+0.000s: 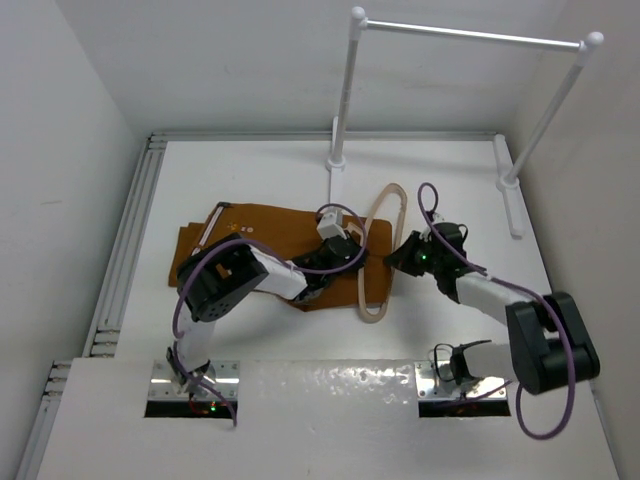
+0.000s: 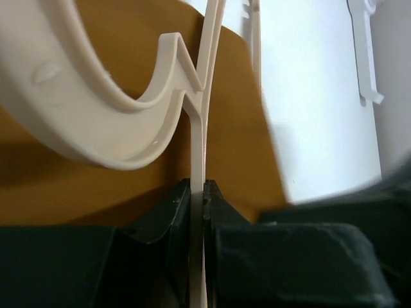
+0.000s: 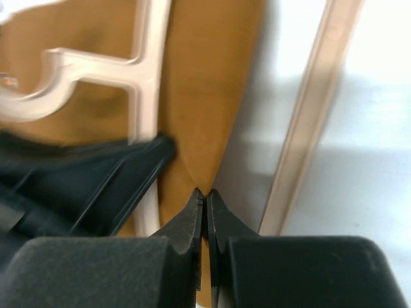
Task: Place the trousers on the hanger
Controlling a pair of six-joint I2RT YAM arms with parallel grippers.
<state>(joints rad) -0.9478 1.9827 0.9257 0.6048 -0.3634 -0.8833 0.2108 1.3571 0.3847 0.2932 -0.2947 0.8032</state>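
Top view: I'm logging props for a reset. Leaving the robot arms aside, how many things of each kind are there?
Trousers: 1
Hanger: 1
Clothes rail: 1
Total: 3

Even, bright white light fills the top view, which is sharp throughout. The arms throw only soft, short shadows onto the bench (image 1: 250, 170), and mottled glare lies on the glossy near ledge (image 1: 330, 385). In the left wrist view the hanger (image 2: 77, 122) sits so near the lens that its curve looks swollen and soft, the bench beyond washes out to pale blue-white, and the left fingers (image 2: 160, 256) are almost featureless black. The right wrist view is softer overall: the hanger's edges smear, the trousers (image 3: 192, 96) show no weave, and the right fingers (image 3: 180, 256) are dark.
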